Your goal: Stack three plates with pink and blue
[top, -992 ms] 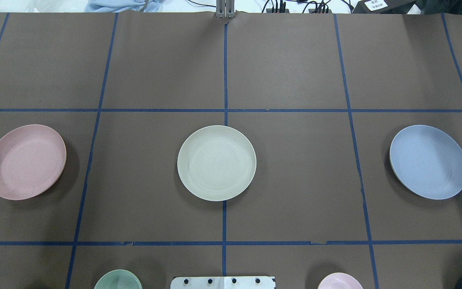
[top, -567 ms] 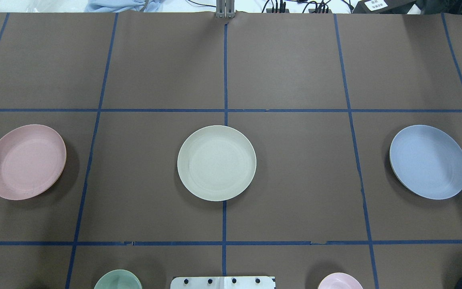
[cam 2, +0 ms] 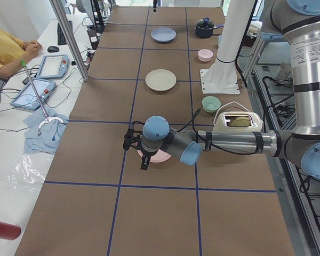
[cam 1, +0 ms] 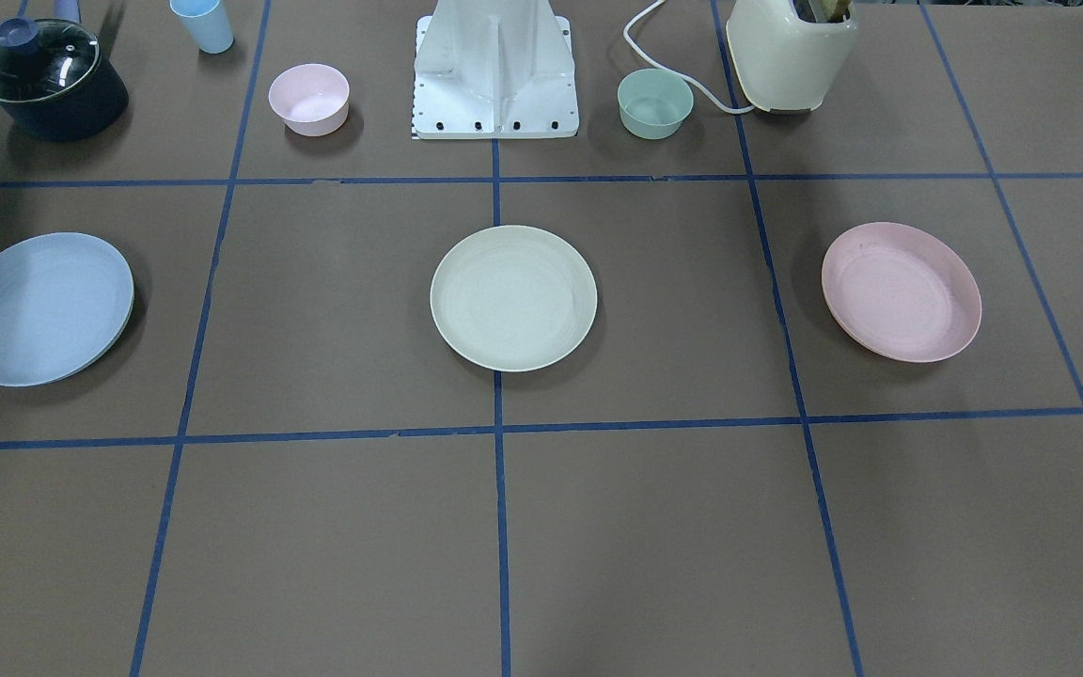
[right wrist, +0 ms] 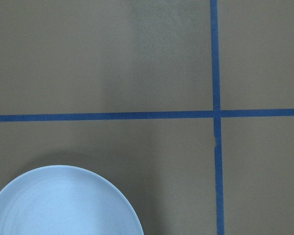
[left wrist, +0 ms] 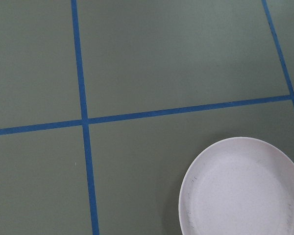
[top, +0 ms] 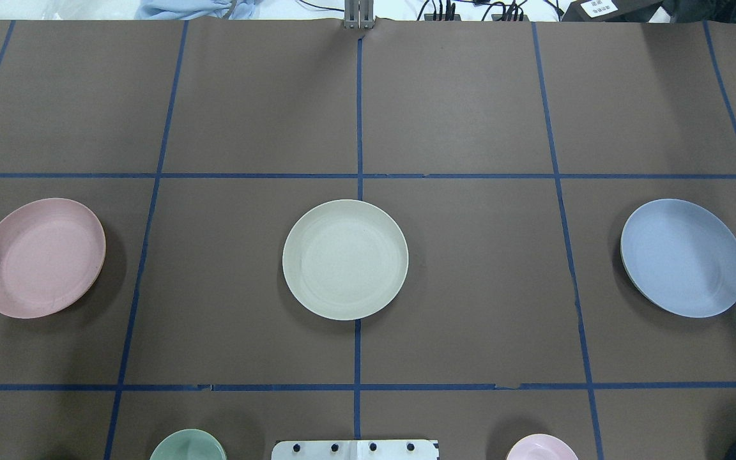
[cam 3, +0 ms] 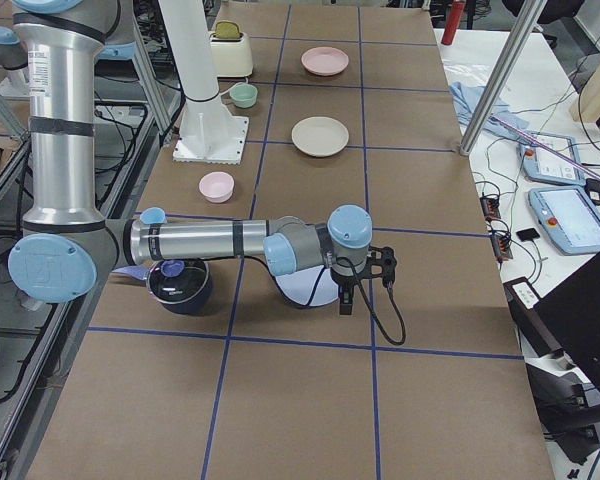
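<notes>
None of the dishes has shifted in the last second. Nearest the base (top: 355, 449) sit a green bowl (top: 188, 445) and a pink bowl (top: 541, 447). Beyond them the pink plate (top: 41, 257), cream-white plate (top: 345, 259) and light blue plate (top: 682, 257) lie well apart in one row. The left gripper (cam 2: 130, 143) hangs beside the pink plate, the right gripper (cam 3: 345, 288) beside the blue (both open).

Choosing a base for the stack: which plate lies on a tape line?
The cream plate, in the middle; the centre line runs under it. The pink plate and blue plate lie clear of any line.
</notes>
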Controlling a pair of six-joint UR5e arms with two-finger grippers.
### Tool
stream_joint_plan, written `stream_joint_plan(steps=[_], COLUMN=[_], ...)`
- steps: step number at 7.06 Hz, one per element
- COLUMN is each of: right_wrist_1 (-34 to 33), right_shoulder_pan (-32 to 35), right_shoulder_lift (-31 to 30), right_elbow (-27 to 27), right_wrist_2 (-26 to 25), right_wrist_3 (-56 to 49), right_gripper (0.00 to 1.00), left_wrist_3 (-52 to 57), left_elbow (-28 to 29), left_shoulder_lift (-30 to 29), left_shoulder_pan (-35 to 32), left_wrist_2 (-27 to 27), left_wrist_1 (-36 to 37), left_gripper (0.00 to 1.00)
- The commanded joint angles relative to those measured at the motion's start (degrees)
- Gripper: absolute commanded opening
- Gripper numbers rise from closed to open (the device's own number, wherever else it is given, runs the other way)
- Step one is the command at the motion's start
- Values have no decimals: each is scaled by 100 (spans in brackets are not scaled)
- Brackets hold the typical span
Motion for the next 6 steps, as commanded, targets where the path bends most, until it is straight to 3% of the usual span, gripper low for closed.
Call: stream_joint_plan(steps=[1, 3, 6], right_wrist_1=[409, 456, 483], right_shoulder_pan=[-210, -438, -553], right_shoulder_lift=[-9, -18, -9], right_elbow=[-28, -55, -37], right_wrist_2=[50, 68, 42], right_wrist_3=[10, 19, 10], right_gripper=[100, 100, 100], left_wrist_3=[-148, -174, -531], left_elbow=[476, 1030, 1270], left_shoulder_lift=[-199, -471, -666], left_shoulder_pan=[644, 1180, 1296], left_wrist_2=[-29, 24, 6], left_wrist_1=[-126, -469, -479], left_gripper=[99, 99, 100])
